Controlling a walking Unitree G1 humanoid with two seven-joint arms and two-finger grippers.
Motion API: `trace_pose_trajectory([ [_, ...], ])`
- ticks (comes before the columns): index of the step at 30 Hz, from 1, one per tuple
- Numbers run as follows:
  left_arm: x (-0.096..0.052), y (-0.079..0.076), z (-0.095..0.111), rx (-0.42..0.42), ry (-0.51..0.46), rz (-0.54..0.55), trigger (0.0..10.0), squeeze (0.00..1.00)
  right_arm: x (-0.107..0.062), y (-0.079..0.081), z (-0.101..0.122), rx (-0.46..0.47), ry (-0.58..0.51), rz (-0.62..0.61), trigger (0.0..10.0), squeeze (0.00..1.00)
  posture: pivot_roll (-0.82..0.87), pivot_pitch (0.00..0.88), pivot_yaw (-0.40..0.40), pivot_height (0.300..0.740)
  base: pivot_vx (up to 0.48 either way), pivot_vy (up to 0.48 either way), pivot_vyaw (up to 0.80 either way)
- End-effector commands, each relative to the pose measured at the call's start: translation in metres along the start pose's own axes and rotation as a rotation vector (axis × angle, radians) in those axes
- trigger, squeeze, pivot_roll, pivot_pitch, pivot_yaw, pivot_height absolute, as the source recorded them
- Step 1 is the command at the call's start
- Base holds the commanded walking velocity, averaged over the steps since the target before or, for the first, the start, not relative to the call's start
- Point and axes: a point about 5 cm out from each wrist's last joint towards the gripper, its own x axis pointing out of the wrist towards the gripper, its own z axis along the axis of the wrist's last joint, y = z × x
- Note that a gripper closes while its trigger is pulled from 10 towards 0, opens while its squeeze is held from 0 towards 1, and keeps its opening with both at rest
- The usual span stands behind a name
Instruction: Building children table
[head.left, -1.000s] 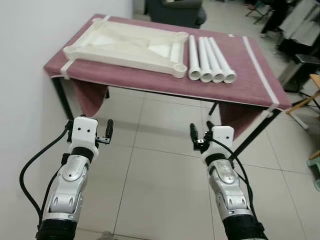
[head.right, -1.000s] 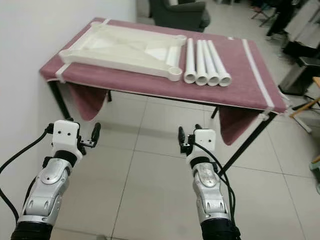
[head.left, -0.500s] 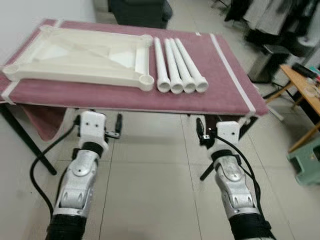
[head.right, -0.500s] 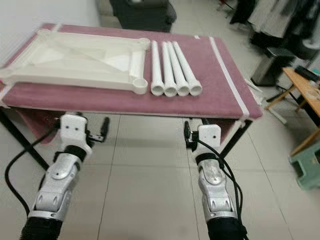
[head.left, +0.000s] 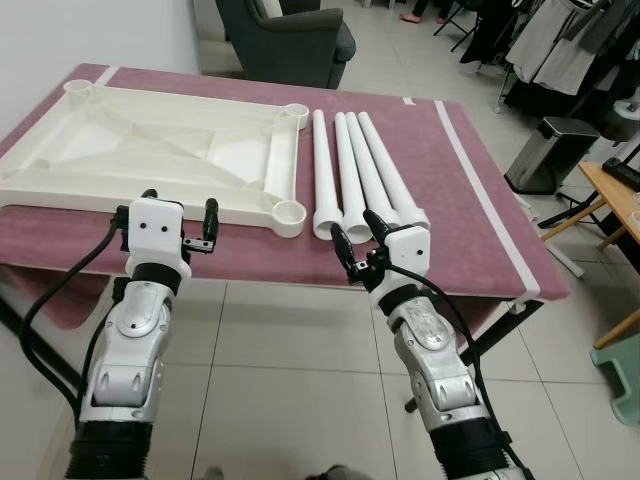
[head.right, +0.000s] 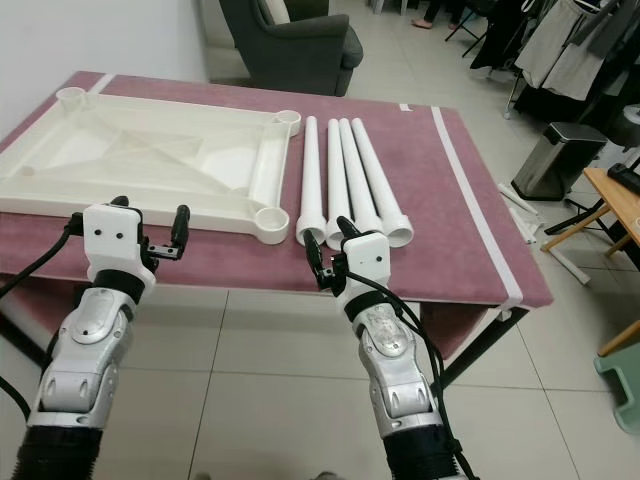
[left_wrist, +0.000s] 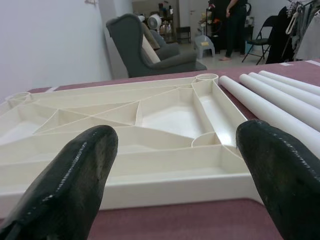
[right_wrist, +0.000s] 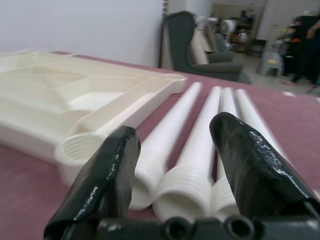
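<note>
Right gripper (head.left: 356, 238) raised at the near edge of the table, fingers spread wide, nothing between them. Its wrist view looks straight at the threaded near ends of the four white legs (right_wrist: 192, 150), which lie side by side just beyond the fingertips, not yet touched.

Left gripper (head.left: 180, 212) likewise up at the near table edge, fingers wide apart and empty, facing the long side of the tabletop panel (left_wrist: 150, 125).

Change over the last second: the robot has walked in. Both grippers, earlier short of the table, now sit a little higher, above its near edge, and the whole scene has swung closer with the camera. The parts themselves look unmoved.

Layout: cream tabletop panel (head.left: 160, 150) lies underside up on the maroon cloth (head.left: 470, 190), ribs showing, a round socket (head.left: 288, 212) at its near right corner. Legs (head.left: 350, 180) rest just beside that corner, parallel, threaded ends toward the robot. Grey armchair (head.left: 290, 40) stands behind the table.

Judgement: approach done, assembly not begun. Right gripper is placed for a first leg; the near socket is the closest seat for it.
</note>
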Motion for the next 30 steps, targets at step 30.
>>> trace_pose_trajectory([
  [30,-0.007,-0.014,0.015,0.124,0.065,-0.366,10.0,0.0,0.006,0.012,0.001,0.021,0.167,-0.054,10.0,0.0,0.1,0.033,-0.029,0.74,0.127,0.0,0.0],
])
